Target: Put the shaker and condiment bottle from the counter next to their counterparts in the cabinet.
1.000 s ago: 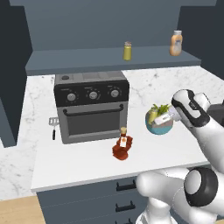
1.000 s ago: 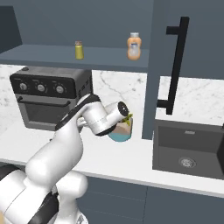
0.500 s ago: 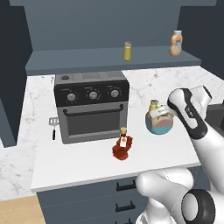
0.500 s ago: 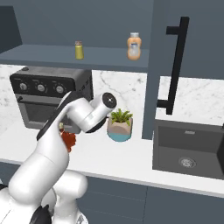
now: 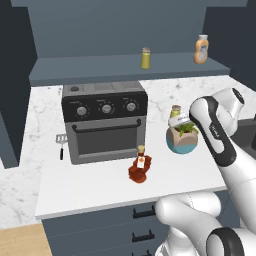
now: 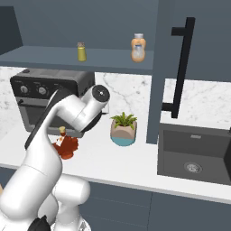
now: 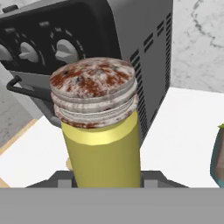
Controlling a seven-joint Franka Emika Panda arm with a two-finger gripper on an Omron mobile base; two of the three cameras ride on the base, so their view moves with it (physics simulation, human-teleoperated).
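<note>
My gripper (image 5: 179,120) is shut on the shaker (image 5: 175,111), a small yellow-green cylinder with a speckled greyish-tan cap, held upright above the counter (image 5: 100,187) beside the plant. In the hand view the shaker (image 7: 103,144) stands close up in front of the toaster oven. The dark red-brown condiment bottle (image 5: 140,167) (image 6: 66,145) stands on the counter in front of the oven. On the cabinet (image 5: 90,67) shelf stand the counterparts: a yellow-green shaker (image 5: 145,58) (image 6: 81,51) and an orange bottle (image 5: 201,49) (image 6: 138,47).
A black toaster oven (image 5: 105,120) (image 6: 45,90) takes up the counter's middle. A potted plant (image 5: 184,137) (image 6: 123,129) sits just right of the held shaker. A spatula (image 5: 61,142) lies left of the oven. A dark sink (image 6: 194,153) and a tall door with a black handle (image 6: 180,67) are at the right.
The hand, still holding the shaker, has shifted a little left and up from over the plant toward the toaster oven, and the wrist has turned. The condiment bottle has not moved.
</note>
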